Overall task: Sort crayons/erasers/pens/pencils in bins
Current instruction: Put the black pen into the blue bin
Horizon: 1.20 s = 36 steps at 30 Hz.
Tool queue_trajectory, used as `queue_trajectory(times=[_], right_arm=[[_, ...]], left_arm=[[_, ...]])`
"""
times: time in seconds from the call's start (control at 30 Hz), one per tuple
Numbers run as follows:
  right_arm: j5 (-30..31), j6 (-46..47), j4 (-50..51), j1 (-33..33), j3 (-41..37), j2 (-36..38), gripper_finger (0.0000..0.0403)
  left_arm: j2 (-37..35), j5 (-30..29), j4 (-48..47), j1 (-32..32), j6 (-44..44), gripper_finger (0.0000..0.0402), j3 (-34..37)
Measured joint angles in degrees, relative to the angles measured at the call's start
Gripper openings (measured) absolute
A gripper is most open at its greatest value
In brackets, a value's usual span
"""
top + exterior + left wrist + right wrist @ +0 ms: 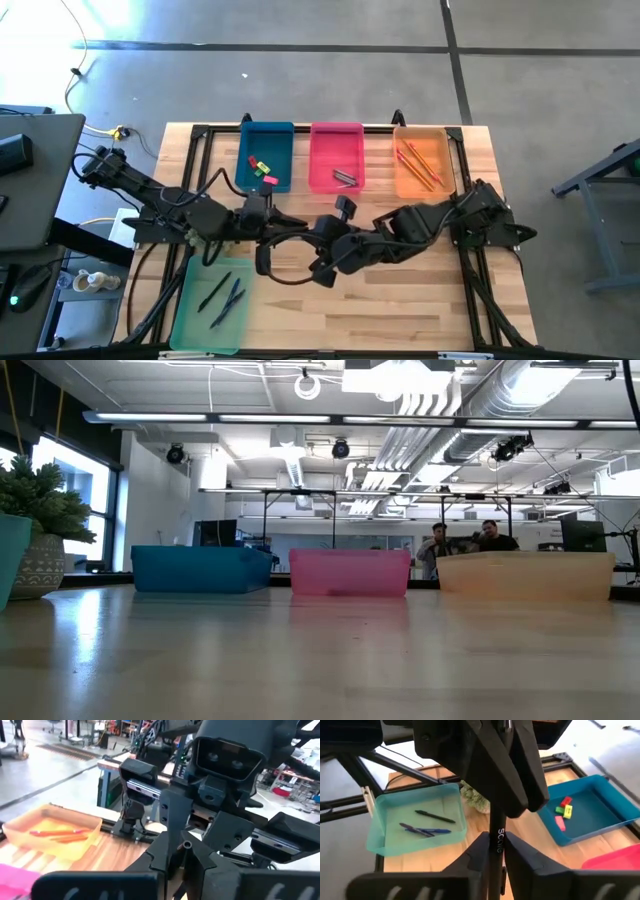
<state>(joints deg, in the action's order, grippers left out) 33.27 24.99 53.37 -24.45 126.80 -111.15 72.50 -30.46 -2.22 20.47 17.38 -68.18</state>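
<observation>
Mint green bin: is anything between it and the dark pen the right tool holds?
Yes. The left tool crowds the slim dark pen in the right tool, and a spiky green plant stands by the shallow mint green plastic bin on that side.

Three bins are sitting in a row along the far edge of the wooden counter [400, 320]. The dark blue bin [266, 156] is holding the erasers [261, 170]. Just right of it, the pink bin [336, 156] is holding grey crayons [346, 178]. Right of that, the orange bin [423, 161] is carrying the pencils [420, 164]. Near and left of the blue bin, the mint green bin [213, 302] is holding dark pens [226, 297]. Both arms are meeting between the bins, the left tool [300, 221] and right tool [322, 228] lying close together.
</observation>
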Motion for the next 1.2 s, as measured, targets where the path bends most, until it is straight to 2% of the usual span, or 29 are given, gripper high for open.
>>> queue_trajectory(times=[0.23, 0.37, 0.5, 0.77, 0.97, 1.2], right_arm=[[-1.71, 0.02, -0.09, 0.58, -0.02, 0.04, 0.0127], [-1.67, 0.63, 0.23, 0.51, -0.02, 0.28, 0.0158], [-1.56, 0.63, 0.47, 0.51, -0.02, 0.35, 0.0163], [1.04, 1.99, 0.8, 0.55, -0.02, 0.35, 0.0164], [1.25, 3.26, 1.06, 1.11, -0.02, 0.35, 0.0164], [1.23, 3.5, 1.22, 1.93, -0.02, 0.35, 0.0164]], left_arm=[[-0.01, -0.57, -8.16, 0.04, 6.02, 0.0014, -0.07], [-0.45, 0.01, -17.31, 0.16, 12.66, 0.0014, -0.07], [-0.75, 0.24, -26.15, 1.32, 18.83, 0.0013, -0.04], [-0.82, 7.69, -42.13, 6.24, 34.08, 0.0013, -0.04], [-0.82, 12.11, -54.26, 13.19, 47.58, 0.0013, -0.02], [0.44, 14.88, -61.27, 22.79, 60.34, 0.0013, 0.0]])
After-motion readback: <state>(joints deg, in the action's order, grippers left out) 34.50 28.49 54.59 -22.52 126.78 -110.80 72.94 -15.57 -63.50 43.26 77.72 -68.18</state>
